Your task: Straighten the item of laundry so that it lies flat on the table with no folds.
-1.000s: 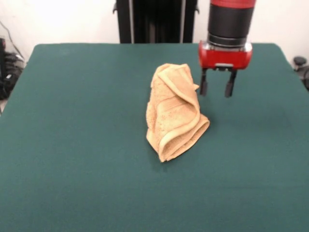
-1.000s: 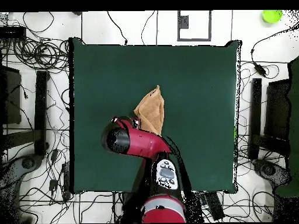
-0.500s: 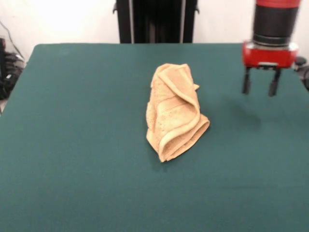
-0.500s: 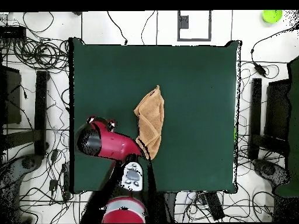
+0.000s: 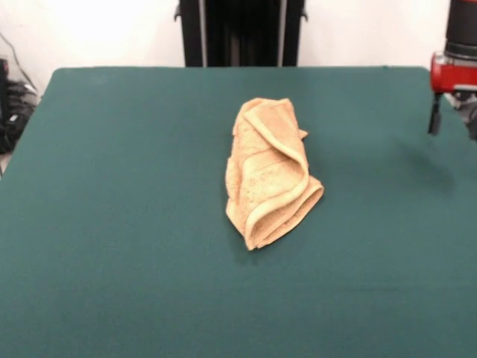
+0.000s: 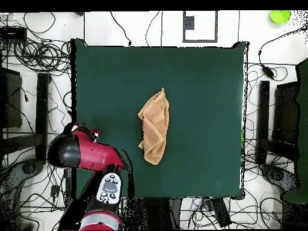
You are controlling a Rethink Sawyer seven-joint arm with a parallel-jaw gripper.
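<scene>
Front view: towel point(image 5: 270, 173) lies bunched near the table's point(image 5: 119, 224) middle, folded over itself w/ a thick rolled hem curling along its right side & down to the near corner; not flat. Gripper point(image 5: 453, 118) is well apart from it, at the pic's right edge over the table's border, cut off by the frame, so only one dark finger point(image 5: 434, 119) shows clearly below the red wrist block; can't tell if it's open or closed. Nothing held that shows. Arm comes down upright from above, black sleeve over the red block. Overhead view: towel point(image 6: 154, 125) sits as a long narrow heap roughly mid-table, pointed at both ends. Arm point(image 6: 81, 156) reaches out over the table's left edge, its round black end hanging past the green top point(image 6: 198, 84), well clear of the towel; gripper hidden under it.
</scene>
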